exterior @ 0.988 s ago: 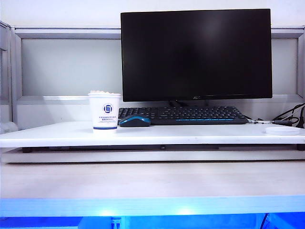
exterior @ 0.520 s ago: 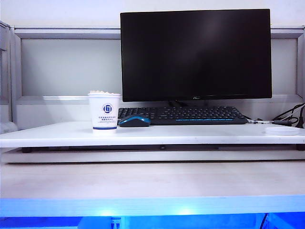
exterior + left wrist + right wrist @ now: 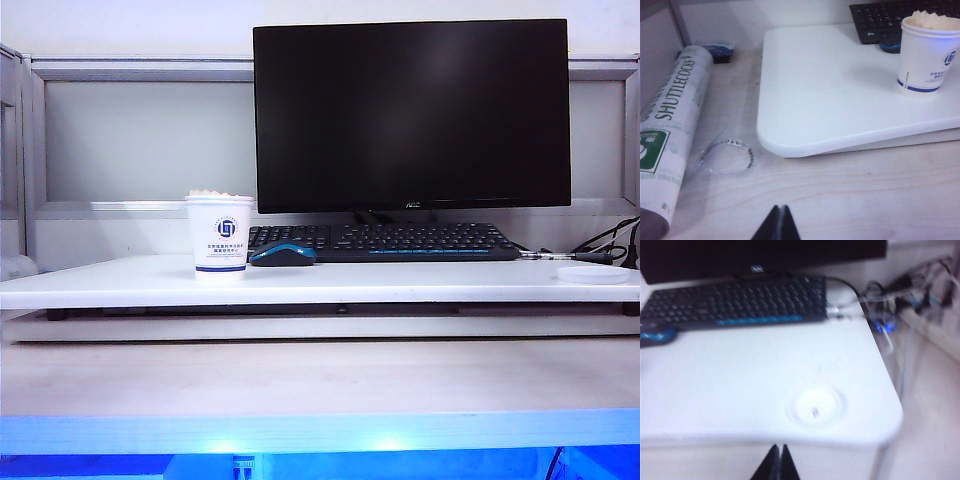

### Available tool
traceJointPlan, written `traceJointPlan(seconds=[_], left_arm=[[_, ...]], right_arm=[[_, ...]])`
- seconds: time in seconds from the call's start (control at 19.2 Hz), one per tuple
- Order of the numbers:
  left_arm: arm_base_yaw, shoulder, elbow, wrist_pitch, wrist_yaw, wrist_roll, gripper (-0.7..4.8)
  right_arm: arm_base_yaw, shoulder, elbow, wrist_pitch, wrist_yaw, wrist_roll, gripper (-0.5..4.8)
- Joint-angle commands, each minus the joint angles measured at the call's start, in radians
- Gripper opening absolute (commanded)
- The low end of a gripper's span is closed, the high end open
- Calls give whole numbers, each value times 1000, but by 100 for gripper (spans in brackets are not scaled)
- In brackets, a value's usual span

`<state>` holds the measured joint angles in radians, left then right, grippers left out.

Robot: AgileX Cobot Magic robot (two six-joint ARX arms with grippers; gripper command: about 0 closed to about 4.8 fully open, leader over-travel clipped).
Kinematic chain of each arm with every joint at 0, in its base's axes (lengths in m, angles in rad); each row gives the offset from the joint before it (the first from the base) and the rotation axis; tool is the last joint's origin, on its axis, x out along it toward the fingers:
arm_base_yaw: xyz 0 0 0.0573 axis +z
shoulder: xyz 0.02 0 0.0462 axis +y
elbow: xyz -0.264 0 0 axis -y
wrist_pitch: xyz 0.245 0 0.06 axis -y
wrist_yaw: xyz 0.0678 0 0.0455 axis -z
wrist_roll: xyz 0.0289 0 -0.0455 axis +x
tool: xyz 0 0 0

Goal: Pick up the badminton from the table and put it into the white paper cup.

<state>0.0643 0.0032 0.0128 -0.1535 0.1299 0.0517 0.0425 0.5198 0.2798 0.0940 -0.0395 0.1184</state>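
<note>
Grey partition panel [image 3: 140,140] behind pale wooden surface [image 3: 320,375].

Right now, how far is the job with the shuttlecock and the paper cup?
It looks done: the shuttlecock sits inside the white paper cup, its feather skirt showing above the rim, on the white table. Nothing is in hand: the left end effector and the right end effector are both shut and empty, low at the table's near edge. Nothing seems left.

We see bright, even light, with blue glow below the wide white desktop board [image 3: 400,283]. Our right wrist view is blurred; the others are sharp.
</note>
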Motion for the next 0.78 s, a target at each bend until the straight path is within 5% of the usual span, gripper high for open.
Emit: traceJointPlan(seconds=[0.05, 0.52, 0.78], left_arm=[[1, 0, -6, -6, -2, 1, -6], [-1, 0, -6, -6, 32, 27, -5], [0, 0, -6, -6, 31, 32, -6]], right_arm=[[1, -34, -77, 65, 15, 20, -9], [1, -201, -267, 117, -47, 19, -8], [0, -339, -270, -66, -44, -43, -8]])
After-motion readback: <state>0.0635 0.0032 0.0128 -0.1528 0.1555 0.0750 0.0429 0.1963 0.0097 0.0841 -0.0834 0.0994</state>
